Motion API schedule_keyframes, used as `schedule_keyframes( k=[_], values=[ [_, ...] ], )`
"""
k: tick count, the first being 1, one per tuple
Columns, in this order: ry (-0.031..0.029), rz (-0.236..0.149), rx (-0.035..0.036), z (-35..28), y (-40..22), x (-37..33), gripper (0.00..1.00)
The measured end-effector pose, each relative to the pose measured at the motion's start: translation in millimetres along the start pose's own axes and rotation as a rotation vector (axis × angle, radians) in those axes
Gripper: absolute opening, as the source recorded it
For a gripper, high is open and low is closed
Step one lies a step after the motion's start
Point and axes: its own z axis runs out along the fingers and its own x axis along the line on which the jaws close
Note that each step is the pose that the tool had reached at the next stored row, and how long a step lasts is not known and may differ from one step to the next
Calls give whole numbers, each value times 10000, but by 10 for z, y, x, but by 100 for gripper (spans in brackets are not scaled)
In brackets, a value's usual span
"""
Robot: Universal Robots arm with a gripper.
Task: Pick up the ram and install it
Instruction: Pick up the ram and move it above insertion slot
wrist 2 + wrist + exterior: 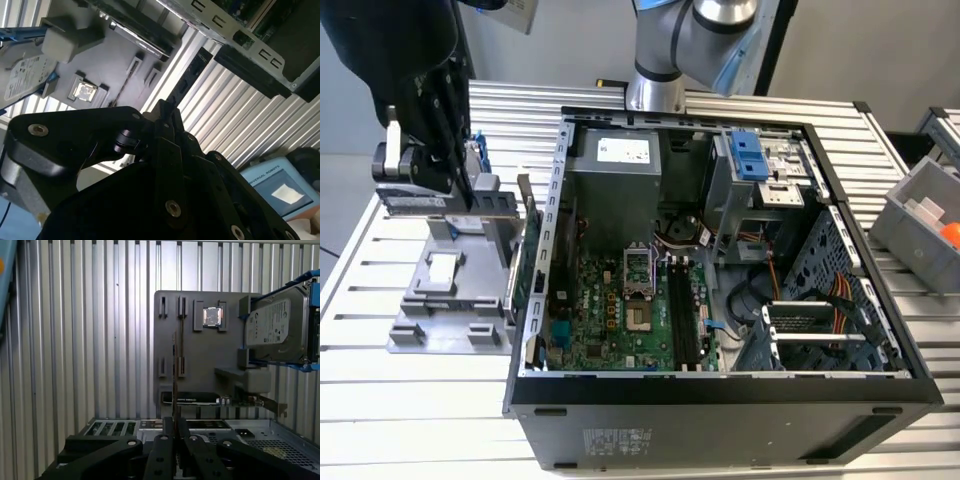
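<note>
The claw [174,422] is clenched on what looks like the ram [174,365], over the grey holder [207,357].

Item count, bench with opened computer case.
One of each is recorded: computer case [720,392], motherboard [610,310], robot arm [680,40], gripper [174,421], ram [174,375], grey fixture plate [200,365], hard drive [274,330], processor chip [212,316] and grey bin [920,215]. One orange item [950,233] is noted inside the bin. Total kinds logged: ten. The long black slots on the motherboard are left uncounted, since they cannot be told apart.
</note>
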Motion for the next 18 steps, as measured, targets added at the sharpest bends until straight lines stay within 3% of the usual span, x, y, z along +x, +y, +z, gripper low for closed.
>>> schedule_keyframes(
  k=[18],
  values=[
    [0,-3,0,-3,-407,-6,0]
  ],
)
